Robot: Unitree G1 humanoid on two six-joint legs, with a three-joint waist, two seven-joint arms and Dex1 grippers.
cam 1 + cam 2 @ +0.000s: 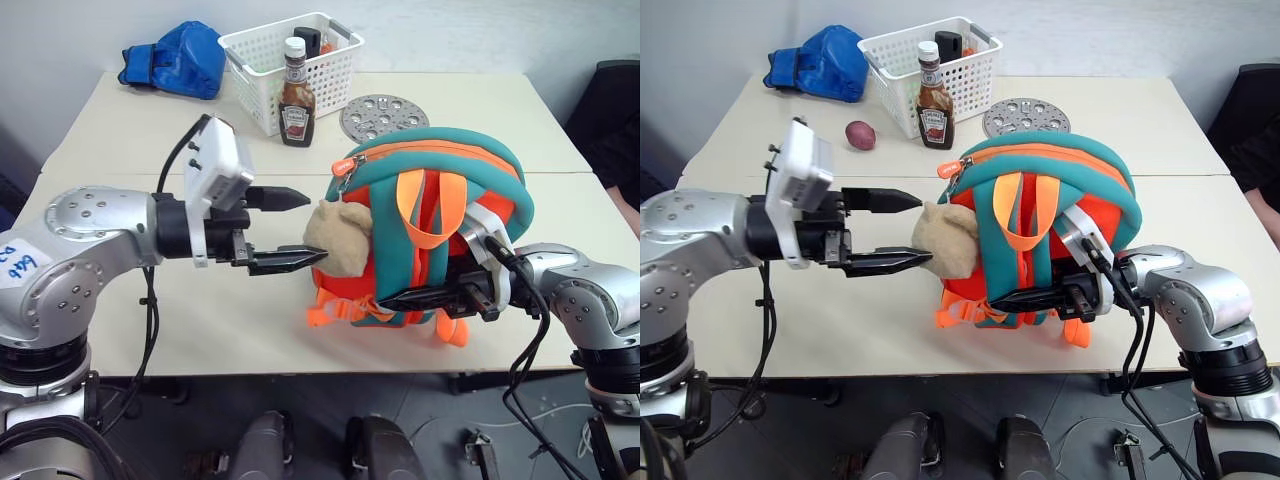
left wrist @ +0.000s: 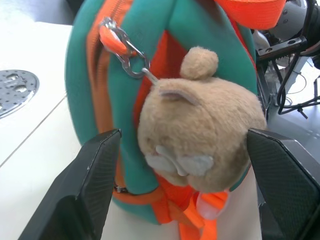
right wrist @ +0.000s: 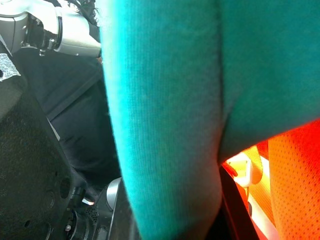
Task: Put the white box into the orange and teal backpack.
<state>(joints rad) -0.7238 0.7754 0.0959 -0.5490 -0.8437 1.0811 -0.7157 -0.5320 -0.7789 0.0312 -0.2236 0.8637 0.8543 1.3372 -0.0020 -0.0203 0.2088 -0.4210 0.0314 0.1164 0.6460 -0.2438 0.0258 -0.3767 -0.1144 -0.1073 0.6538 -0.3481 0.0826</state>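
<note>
The orange and teal backpack (image 1: pixel 425 225) stands upright near the front edge of the tabletop (image 1: pixel 150 130), with the right gripper (image 1: pixel 425 297) clamped shut on a teal strap low on its front. The left gripper (image 1: pixel 285 228) has its jaws spread wide, astride the tan plush toy (image 2: pixel 200 145). Closing there would likely catch the toy, not the zipper pull (image 2: pixel 117 45), and tugging could topple the backpack; I cannot see the white box anywhere.

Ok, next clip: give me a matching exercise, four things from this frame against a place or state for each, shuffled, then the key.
1. left gripper
2. right gripper
3. ketchup bottle
4. blue glove

a. far left corner of the table
b. shut on a teal strap of the backpack
c. beside the white basket
d. open, jaws either side of the plush toy

Pairs: 1-d, 2-b, 3-c, 4-a
</note>
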